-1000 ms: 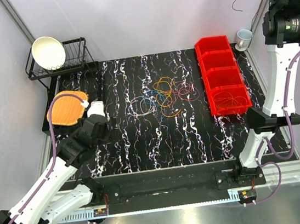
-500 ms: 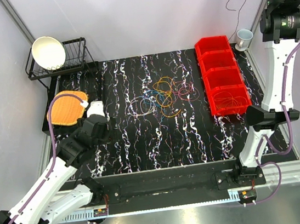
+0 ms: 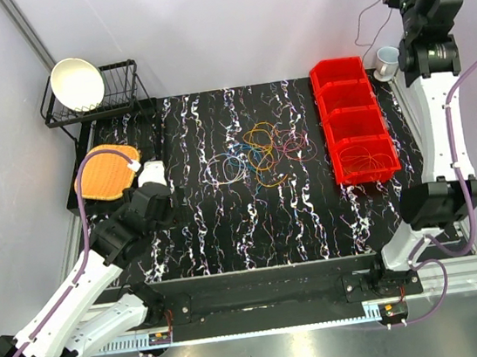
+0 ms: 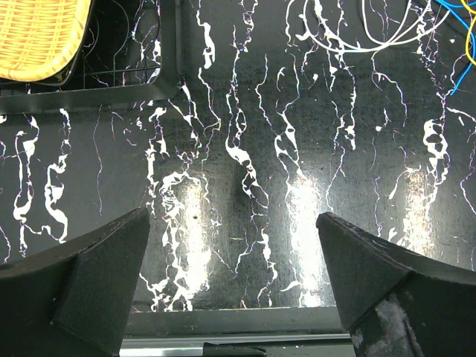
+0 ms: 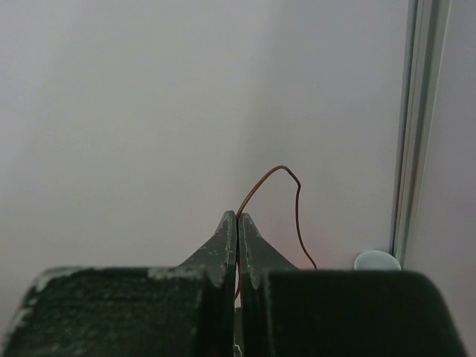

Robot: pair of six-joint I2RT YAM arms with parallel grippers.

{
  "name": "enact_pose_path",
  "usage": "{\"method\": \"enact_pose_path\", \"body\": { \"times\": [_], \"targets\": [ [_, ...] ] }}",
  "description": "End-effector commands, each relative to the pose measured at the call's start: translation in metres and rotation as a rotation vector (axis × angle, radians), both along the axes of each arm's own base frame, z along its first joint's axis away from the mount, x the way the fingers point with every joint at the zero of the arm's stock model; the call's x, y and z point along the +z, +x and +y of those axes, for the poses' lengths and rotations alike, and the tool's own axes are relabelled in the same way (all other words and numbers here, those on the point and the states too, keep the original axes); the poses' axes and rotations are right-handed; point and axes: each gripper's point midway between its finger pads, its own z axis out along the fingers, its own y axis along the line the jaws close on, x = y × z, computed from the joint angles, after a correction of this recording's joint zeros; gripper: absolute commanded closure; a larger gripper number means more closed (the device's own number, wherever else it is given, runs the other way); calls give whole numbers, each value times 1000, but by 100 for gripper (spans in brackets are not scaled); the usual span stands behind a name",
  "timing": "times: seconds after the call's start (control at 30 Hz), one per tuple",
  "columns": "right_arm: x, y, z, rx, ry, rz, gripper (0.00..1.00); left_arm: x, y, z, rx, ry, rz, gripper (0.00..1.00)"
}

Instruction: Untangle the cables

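High up, right gripper (image 5: 237,217) pinches one brown cable (image 5: 296,195); it arches upward, then droops, lower end cut off. Left gripper (image 4: 232,222) spread over table (image 4: 245,111). Other cables (image 3: 257,154): flat tangle, ends indistinct.

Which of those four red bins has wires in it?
The red bin closest to the arm bases: thin wire loops lie inside it, while the three bins behind it look empty.

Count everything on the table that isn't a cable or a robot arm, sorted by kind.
red bins: 4
white bowl: 1
wire rack: 1
white mug: 1
woven basket: 1
Total: 8
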Motion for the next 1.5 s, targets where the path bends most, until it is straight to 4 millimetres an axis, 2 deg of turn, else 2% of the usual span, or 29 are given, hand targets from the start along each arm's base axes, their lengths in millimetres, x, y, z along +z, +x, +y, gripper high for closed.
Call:
{"method": "enact_pose_path", "body": {
  "times": [0.0, 0.03, 0.1, 0.3, 0.43, 0.47, 0.5, 0.63, 0.83, 0.97, 1.03, 1.1, 1.3, 1.47],
  "targets": [
    [47, -46, -3, -30, 9, -164, 100, 5, 6, 0, 19, -9, -33, 1],
    [58, -55, -2, -30, 5, -201, 100, 4, 6, 0, 18, -4, -28, 1],
    [52, -58, -3, -33, 8, -190, 100, 4, 6, 0, 18, -4, -28, 1],
    [68, -97, -1, -44, 6, -233, 100, 3, 6, 0, 17, 2, -22, 1],
    [68, -112, -6, -79, 5, -228, 100, 3, 7, -2, 14, -2, -21, 1],
    [55, -110, -9, -99, 10, -184, 100, 1, 7, -2, 14, 2, -16, 1],
    [54, -115, -11, -113, 5, -182, 100, 2, 7, -2, 14, -1, -19, 1],
    [32, -113, -20, -160, 9, -129, 100, 2, 6, -2, 11, -4, -19, 1],
    [-7, -92, -21, -155, 18, -33, 100, 2, 6, -2, 14, -8, -19, 1],
    [-27, -81, -19, -138, 33, 12, 100, 5, 1, 0, 46, -31, -2, 1],
    [-34, -78, -19, -135, 47, 29, 100, 5, -6, -5, 45, -61, 44, 1],
    [-43, -77, -17, -126, 67, 43, 100, -1, -9, -4, 62, -55, 56, 1],
    [-72, -75, -7, -73, 131, 97, 100, 2, -7, -10, 34, -45, 31, 1],
    [-96, -76, 5, -15, 197, 152, 100, 1, -4, -5, 48, -17, 4, 1]
  ]
}}
